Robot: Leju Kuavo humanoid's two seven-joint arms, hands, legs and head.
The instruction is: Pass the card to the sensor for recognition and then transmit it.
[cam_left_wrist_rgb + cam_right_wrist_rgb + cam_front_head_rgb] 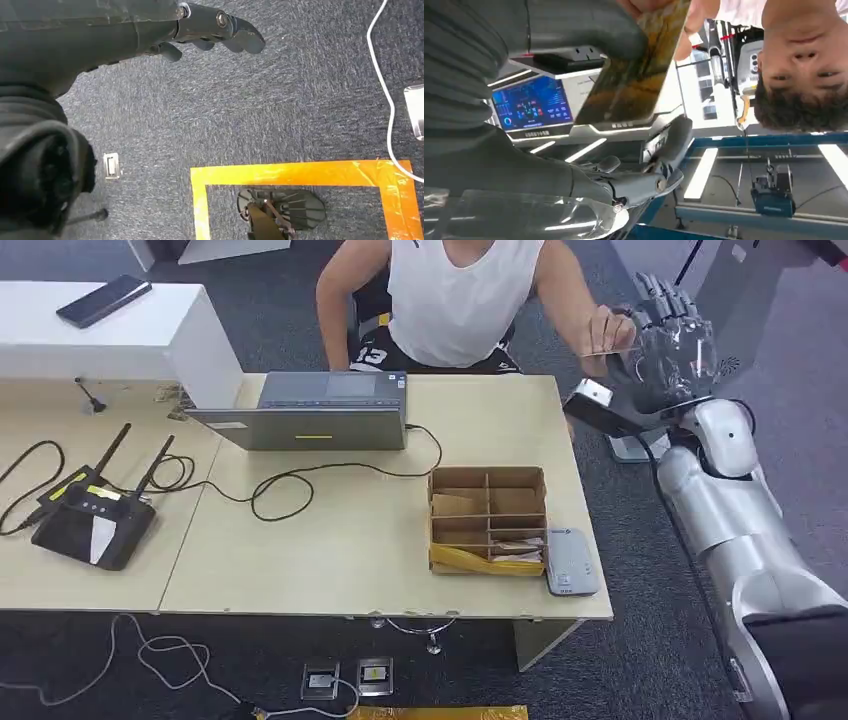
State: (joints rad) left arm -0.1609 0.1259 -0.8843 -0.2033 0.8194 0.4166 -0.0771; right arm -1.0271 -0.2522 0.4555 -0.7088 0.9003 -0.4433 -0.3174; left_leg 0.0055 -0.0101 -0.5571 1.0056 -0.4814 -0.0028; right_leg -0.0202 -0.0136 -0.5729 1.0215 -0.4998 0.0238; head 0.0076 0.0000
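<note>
Head view: right hand (668, 335) raised past the far right corner of the desk (330, 560), beyond the card reader (572, 562) and the cardboard box (488, 520); a person's hand (610, 330) meets it there, pinching the thin card (612, 352) by one edge. Left wrist view: left hand (210, 27) hangs over carpet (280, 100) and orange tape (300, 172), fingers loosely apart, holding nothing. Right wrist view: card (634, 70) lies against the robot's thumb with the person's fingers (691, 22) at its far end; whether the robot's hand grips it, cannot tell. Judgement: card is light, stiff, smooth, likely slippery; best pinched flat across both faces near one end, leaving the rest free for the reader
</note>
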